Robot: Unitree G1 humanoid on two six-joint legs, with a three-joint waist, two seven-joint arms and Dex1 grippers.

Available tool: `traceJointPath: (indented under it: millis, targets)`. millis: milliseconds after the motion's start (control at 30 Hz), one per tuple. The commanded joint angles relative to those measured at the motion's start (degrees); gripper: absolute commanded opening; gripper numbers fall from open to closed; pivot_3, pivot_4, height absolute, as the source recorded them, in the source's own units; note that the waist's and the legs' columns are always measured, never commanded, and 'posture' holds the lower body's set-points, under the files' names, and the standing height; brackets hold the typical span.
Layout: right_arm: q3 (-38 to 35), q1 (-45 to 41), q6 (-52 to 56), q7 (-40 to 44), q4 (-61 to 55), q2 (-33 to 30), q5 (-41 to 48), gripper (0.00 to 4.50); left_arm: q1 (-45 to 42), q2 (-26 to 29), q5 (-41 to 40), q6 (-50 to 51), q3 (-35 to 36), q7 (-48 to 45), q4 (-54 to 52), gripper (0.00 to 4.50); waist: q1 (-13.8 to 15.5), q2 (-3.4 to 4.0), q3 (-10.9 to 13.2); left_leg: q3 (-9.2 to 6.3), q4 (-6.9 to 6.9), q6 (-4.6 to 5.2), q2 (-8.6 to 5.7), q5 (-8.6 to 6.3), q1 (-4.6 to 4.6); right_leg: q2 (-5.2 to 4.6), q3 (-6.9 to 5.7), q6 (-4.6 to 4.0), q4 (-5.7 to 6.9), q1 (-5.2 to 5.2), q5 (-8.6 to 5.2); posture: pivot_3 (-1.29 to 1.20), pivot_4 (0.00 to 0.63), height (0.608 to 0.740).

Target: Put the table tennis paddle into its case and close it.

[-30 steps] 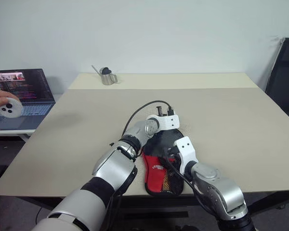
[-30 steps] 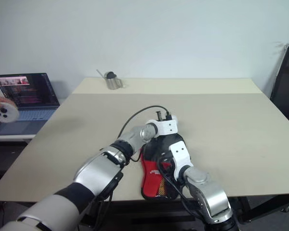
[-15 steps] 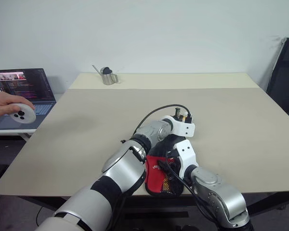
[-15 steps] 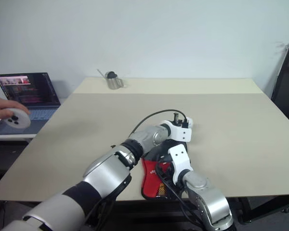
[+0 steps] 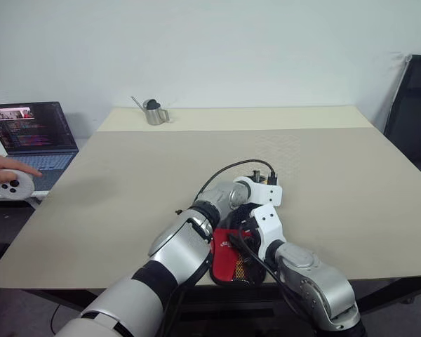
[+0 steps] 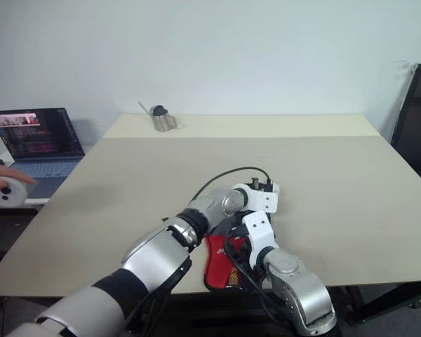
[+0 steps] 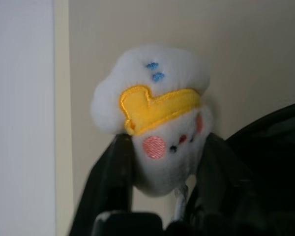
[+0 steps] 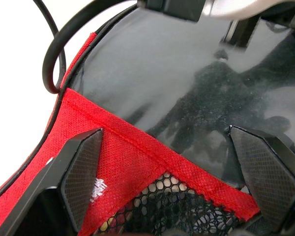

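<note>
two grippers met over the case (image 5: 233, 258), which lay flat at the near edge of the table (image 5: 126, 189), its red lower part toward the robot and its black upper part farther in. the right gripper (image 8: 177, 182) hung just above the case with its fingers (image 8: 83, 169) spread wide apart, one over the red fabric and the other over the black, holding nothing. the left gripper (image 7: 162, 172) sat at the far end of the case, its fingers (image 7: 119, 167) on either side of a small white plush charm (image 7: 155, 118) with a yellow patch and pink cheeks; they looked parted, though whether they pressed the charm was hard to tell. the paddle was probably inside the case, hidden by the fabric. far left on the table stood a small metal jug (image 5: 153, 111). beyond the left edge a laptop (image 5: 31, 133) was open, and a person's hand (image 5: 3, 172) held a round white controller (image 5: 14, 185).
</note>
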Motion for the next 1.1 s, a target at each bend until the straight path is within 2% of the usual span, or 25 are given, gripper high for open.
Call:
traceJointPath:
  millis: [33, 100, 267, 367, 500, 733, 900, 1000, 1100]
  targets:
    - [1.63, 1.14, 3.65, 1.18, 4.79, -0.17, 1.09, 4.5, -0.46, 0.0, -0.37, -0.85, 0.26, -0.3, -0.9, 3.24, -0.02, -0.02, -0.17, 0.0, 0.0, 0.0, 0.0, 0.0, 0.02, 0.01, 0.0, 0.0, 0.01, 0.01, 0.0, 0.0, 0.15, 0.74]
    - [1.46, 0.52, 3.31, 1.53, 5.47, -0.34, 1.07, 4.5, -0.71, 0.33, -0.27, -1.35, 0.13, -0.02, -0.98, 4.0, -0.03, -0.04, -0.26, 0.0, 0.0, 0.0, 0.02, 0.0, 0.08, 0.02, 0.0, 0.01, 0.02, 0.07, -0.01, 0.0, 0.15, 0.74]
    - [1.12, -1.48, 2.32, 2.4, 7.44, -0.69, 0.92, 4.5, -1.94, 1.99, -2.37, -3.69, 2.18, -0.03, -1.49, 4.0, -0.14, -0.06, -0.24, -0.02, -0.03, 0.0, 0.09, 0.0, 0.46, 0.1, -0.01, 0.03, 0.03, 0.46, -0.01, 0.0, 0.15, 0.74]
    - [0.7, -3.06, 1.33, 3.25, 9.14, -1.11, 0.81, 4.5, -2.83, 4.29, -6.1, -6.23, 5.9, -0.84, -2.21, 4.0, -0.45, -0.05, -0.2, -0.02, -0.11, 0.01, 0.14, -0.02, 0.91, 0.13, 0.01, 0.04, -0.04, 0.88, -0.03, 0.0, 0.15, 0.74]
    - [-0.29, -4.46, 0.13, 4.42, 11.08, -1.84, 0.81, 4.5, -2.56, 7.78, -10.97, -9.73, 10.38, -4.65, -3.27, 4.0, -0.6, -0.04, -0.2, -0.05, -0.09, 0.01, 0.17, -0.01, 0.95, 0.17, 0.01, 0.04, -0.04, 0.9, -0.03, 0.0, 0.15, 0.74]
    - [-3.42, -6.48, -0.46, 6.63, 11.94, -2.11, 2.35, 4.5, 2.53, 16.85, -22.22, -15.87, 18.72, -20.67, -7.5, 4.0, -0.79, -0.03, -0.2, -0.07, -0.09, 0.0, 0.16, 0.0, 0.94, 0.17, 0.01, 0.03, -0.04, 0.88, -0.02, 0.0, 0.15, 0.74]
    - [-5.08, -8.14, -0.88, 8.61, 11.02, -2.83, 4.16, 4.5, 8.67, 21.9, -30.29, -14.92, 23.5, -31.81, -13.34, 4.0, -0.9, 0.03, -0.14, -0.09, -0.1, 0.0, 0.15, 0.0, 0.92, 0.17, 0.02, 0.02, -0.04, 0.86, -0.01, 0.0, 0.15, 0.74]
    - [-6.82, -9.41, 0.15, 11.48, 7.28, -4.05, 7.15, 4.5, 15.25, 23.69, -36.88, -10.88, 26.35, -39.36, -22.11, 4.0, -0.86, 0.09, -0.08, -0.1, -0.1, 0.0, 0.15, -0.01, 0.87, 0.16, 0.02, 0.01, -0.09, 0.86, -0.01, 0.0, 0.15, 0.74]
    - [-9.15, -11.06, 2.2, 14.08, 3.49, -6.59, 10.41, 4.5, 24.04, 24.73, -43.27, -1.99, 27.39, -45.89, -35.45, 4.48, -0.76, 0.24, 0.11, -0.12, -0.1, 0.01, 0.15, -0.01, 0.8, 0.15, 0.02, -0.07, -0.15, 0.83, 0.03, 0.0, 0.15, 0.74]
